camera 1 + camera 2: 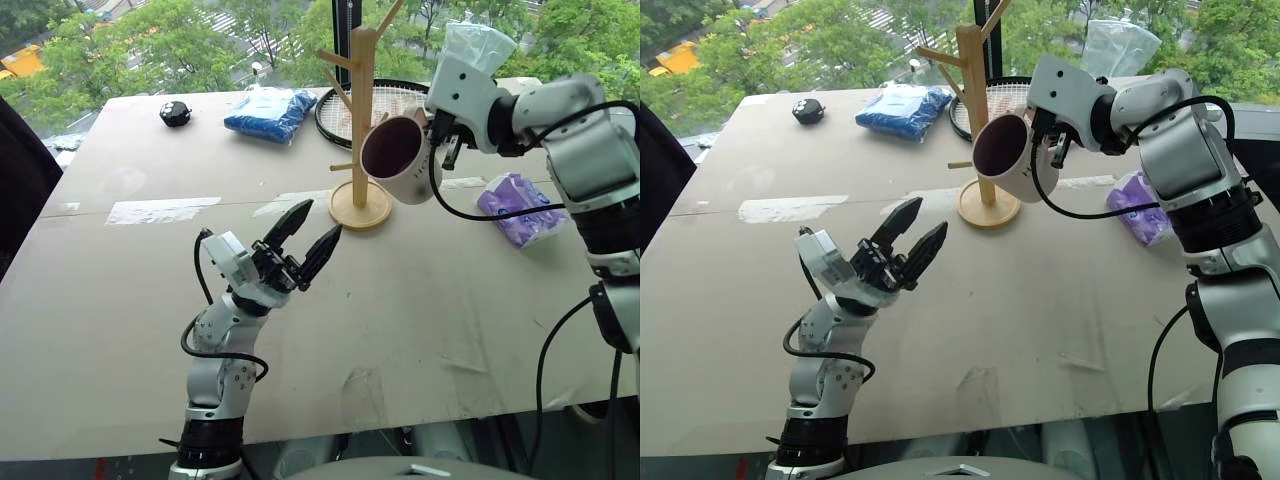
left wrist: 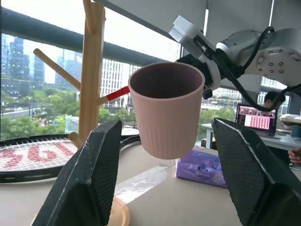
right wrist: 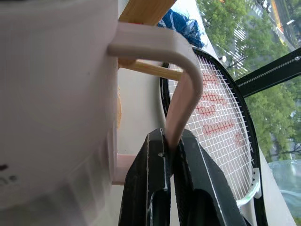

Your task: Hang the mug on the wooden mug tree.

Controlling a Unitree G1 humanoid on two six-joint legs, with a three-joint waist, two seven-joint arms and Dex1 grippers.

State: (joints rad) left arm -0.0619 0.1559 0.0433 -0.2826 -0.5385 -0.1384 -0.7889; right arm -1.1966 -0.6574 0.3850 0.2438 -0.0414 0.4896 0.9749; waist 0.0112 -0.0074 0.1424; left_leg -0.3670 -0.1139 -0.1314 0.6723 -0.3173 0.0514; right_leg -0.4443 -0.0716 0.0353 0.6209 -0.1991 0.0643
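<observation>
— Treetops are showing past the window behind the broad beige counter. How far along is it?

— The right gripper is pinching the handle of the white ceramic mug with the dark maroon inside, holding it in the air just beside the tall light-wood mug tree on its round base.

— Hung yet?

— Not yet; the handle is sitting over a peg, but still gripped. The left gripper is hovering over the counter, fingers spread wide, holding nothing.
</observation>
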